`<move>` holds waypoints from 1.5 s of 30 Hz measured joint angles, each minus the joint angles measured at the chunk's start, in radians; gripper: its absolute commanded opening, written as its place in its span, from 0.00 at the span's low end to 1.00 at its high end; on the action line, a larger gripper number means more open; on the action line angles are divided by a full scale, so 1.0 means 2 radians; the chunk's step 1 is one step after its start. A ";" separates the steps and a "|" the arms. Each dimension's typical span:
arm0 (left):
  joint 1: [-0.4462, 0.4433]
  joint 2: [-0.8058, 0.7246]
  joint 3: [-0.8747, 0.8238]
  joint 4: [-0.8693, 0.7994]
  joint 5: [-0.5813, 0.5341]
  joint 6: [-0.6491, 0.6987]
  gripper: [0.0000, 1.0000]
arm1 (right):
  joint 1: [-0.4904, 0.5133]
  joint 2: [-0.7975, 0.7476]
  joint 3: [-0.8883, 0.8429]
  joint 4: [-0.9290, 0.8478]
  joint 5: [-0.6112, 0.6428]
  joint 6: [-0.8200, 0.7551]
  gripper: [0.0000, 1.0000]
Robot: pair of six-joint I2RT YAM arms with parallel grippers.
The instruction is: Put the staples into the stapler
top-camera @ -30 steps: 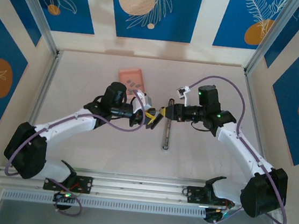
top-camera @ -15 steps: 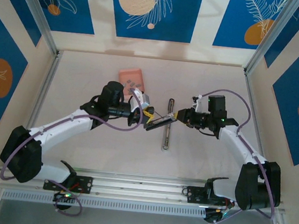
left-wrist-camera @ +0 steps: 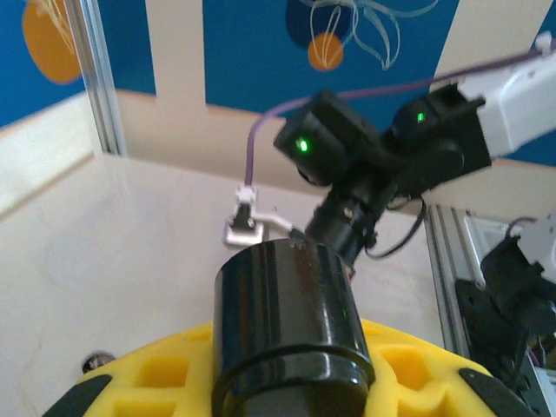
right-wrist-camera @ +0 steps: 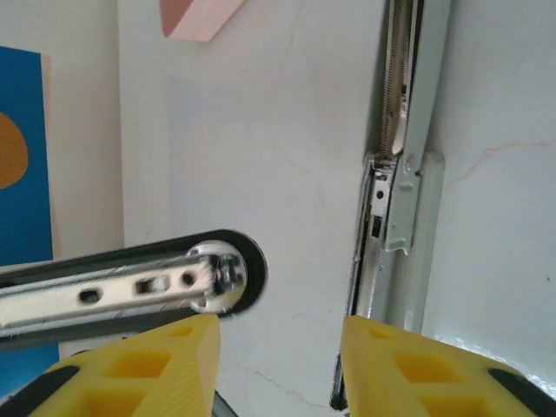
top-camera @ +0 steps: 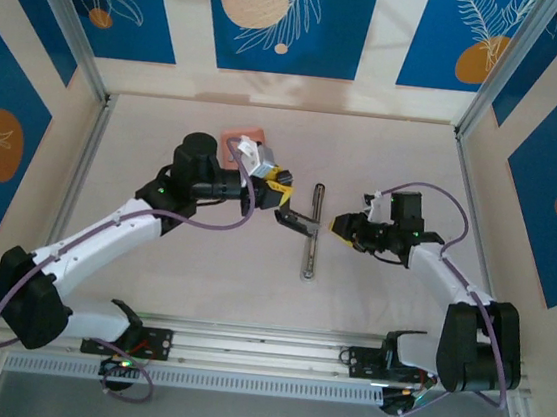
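The stapler (top-camera: 310, 242) lies opened on the table, its silver rail (right-wrist-camera: 401, 148) running front to back. Its black top arm (top-camera: 293, 219) is held apart from it in the air, to the left. My left gripper (top-camera: 276, 196) is shut on that arm, and in the left wrist view the arm's black end (left-wrist-camera: 291, 330) sits between the yellow pads (left-wrist-camera: 408, 369). My right gripper (top-camera: 341, 225) stands open just right of the rail. Its yellow fingers (right-wrist-camera: 148, 369) straddle bare table, with the arm's rounded tip (right-wrist-camera: 221, 274) just beyond the left one. The staples are hidden under my left wrist.
The salmon-pink tray (top-camera: 234, 139) sits behind the left wrist, and its corner (right-wrist-camera: 198, 19) shows in the right wrist view. Aluminium frame posts (top-camera: 81, 161) edge the table on both sides. A rail (top-camera: 262, 353) carrying the arm bases runs along the near edge.
The right gripper let go of the stapler's top arm, opened and drew back to the right. The left arm rose, swinging the black arm with it.
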 measured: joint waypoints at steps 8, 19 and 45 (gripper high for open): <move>0.000 -0.001 0.006 -0.011 -0.021 0.001 0.00 | 0.004 -0.051 0.001 0.008 0.006 -0.047 0.55; 0.000 -0.001 0.007 -0.019 -0.012 0.001 0.00 | 0.077 -0.116 0.015 0.052 -0.008 -0.313 0.58; 0.000 -0.001 -0.004 0.039 0.067 -0.008 0.01 | 0.134 0.026 0.147 -0.011 -0.154 -0.558 0.55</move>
